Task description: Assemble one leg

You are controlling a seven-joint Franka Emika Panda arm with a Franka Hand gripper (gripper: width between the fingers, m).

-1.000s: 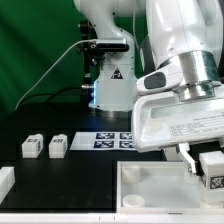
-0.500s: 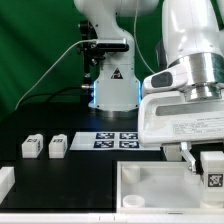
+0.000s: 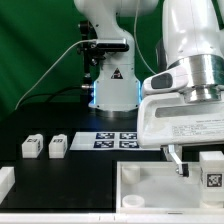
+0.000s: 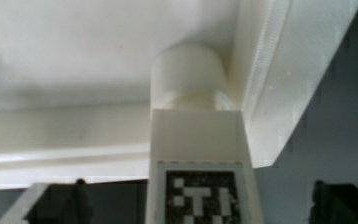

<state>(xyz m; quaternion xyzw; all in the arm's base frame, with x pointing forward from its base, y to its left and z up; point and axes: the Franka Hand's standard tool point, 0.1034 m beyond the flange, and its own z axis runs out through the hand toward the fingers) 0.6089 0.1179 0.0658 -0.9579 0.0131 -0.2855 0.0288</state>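
At the exterior view's right edge, the gripper point(image 3: 200, 168) is hanging low over the near right corner of the white tabletop point(image 3: 150, 190). Its bulky white body is filling that side and blocking the sight of the table behind it. One dark finger point(image 3: 179, 163) is showing under the body, while the other is lying outside the picture. Just beside that finger, a white leg point(image 3: 212, 172) is showing its tagged face.

From the wrist view, the leg is standing between the two fingers with a clear gap on each side. The jaws are standing wide apart and gripping nothing. The leg's rounded end is pointing down at the tabletop's corner; whether it is touching the panel I cannot tell.

Toward the exterior view's left, well apart from the gripper, two small tagged blocks point(image 3: 31, 147) point(image 3: 57, 147) are sitting side by side on the black table point(image 3: 80, 170). The marker board point(image 3: 115, 140) is lying between them and the gripper, in front of the arm's base point(image 3: 108, 75). Another white part point(image 3: 5, 181) is peeking in at the lower corner, and a black cable point(image 3: 55, 62) is trailing down behind.
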